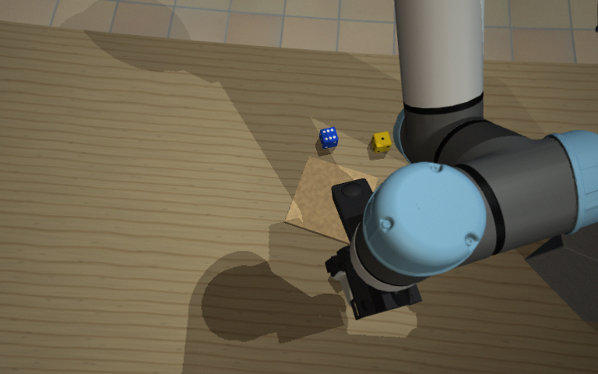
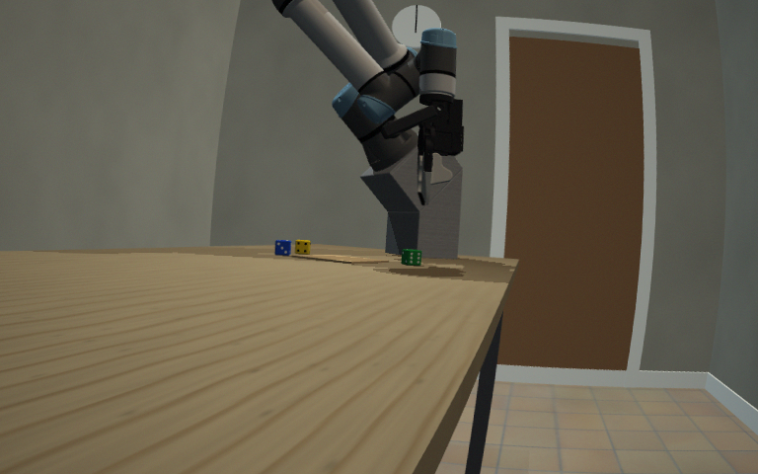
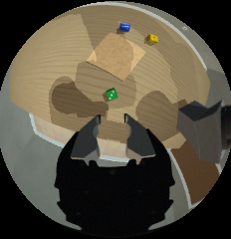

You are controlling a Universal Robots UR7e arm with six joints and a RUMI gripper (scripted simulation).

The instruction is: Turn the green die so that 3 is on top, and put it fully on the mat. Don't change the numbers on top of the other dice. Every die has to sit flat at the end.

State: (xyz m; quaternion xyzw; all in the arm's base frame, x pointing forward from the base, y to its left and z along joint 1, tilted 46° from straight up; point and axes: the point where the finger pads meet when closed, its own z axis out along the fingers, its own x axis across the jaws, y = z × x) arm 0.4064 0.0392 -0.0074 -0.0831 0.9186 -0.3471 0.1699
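The green die (image 2: pixel 412 257) (image 3: pixel 112 94) sits flat on the table, off the mat (image 1: pixel 314 194) (image 3: pixel 115 56), on the side away from the other dice. A face with six pips points towards the exterior camera; its top number is too small to read surely. The arm hides it in the top view. The blue die (image 1: pixel 328 137) (image 2: pixel 282 247) (image 3: pixel 124 27) shows 6 on top, and the yellow die (image 1: pixel 381 141) (image 2: pixel 302 246) (image 3: pixel 152 39) shows 1; both sit flat beyond the mat. My gripper (image 3: pixel 112 115) is partly open and empty, well above the table and the green die.
The blue and yellow dice stand near the mat's far edge. The arm's grey pedestal (image 2: pixel 438 228) (image 3: pixel 201 130) stands beyond the table. The table's edge (image 2: pixel 470 375) runs near the green die's side. The upper arm (image 1: pixel 441 55) hangs over the table near the yellow die.
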